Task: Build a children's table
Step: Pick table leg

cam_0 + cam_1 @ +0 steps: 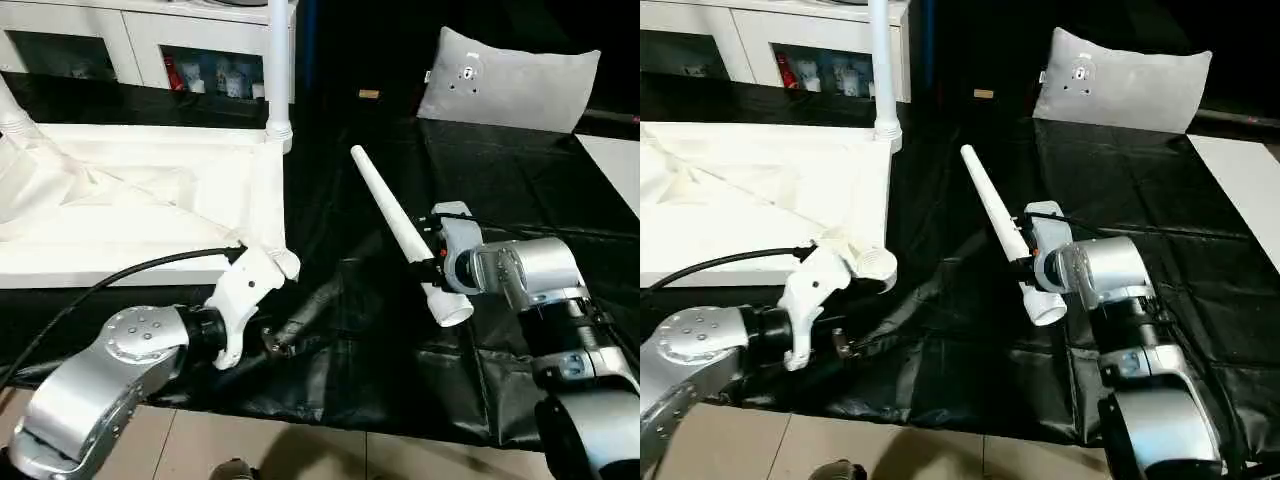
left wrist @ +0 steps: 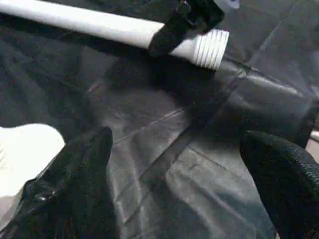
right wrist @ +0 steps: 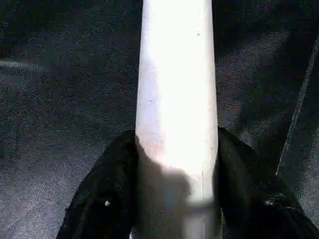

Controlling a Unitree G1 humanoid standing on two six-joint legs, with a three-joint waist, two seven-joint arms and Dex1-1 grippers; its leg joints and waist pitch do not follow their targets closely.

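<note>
A home-like indoor room arranged as a robot test area. A white cabinet (image 1: 150,45) with open shelves holding small packaged items stands along the far wall, and a grey cushion (image 1: 510,80) leans upright beyond the work area. Black plastic sheeting (image 1: 380,350) is spread over a table top above a pale tiled floor (image 1: 270,450). The white children's table (image 1: 140,200) lies upturned on the sheeting, suggesting furniture assembly done on a table top.

Head pair looking down; wrist cameras looking in close.
Both wrist cameras are sharing the loose leg (image 2: 99,24) lying on the black sheet (image 1: 400,360).
</note>
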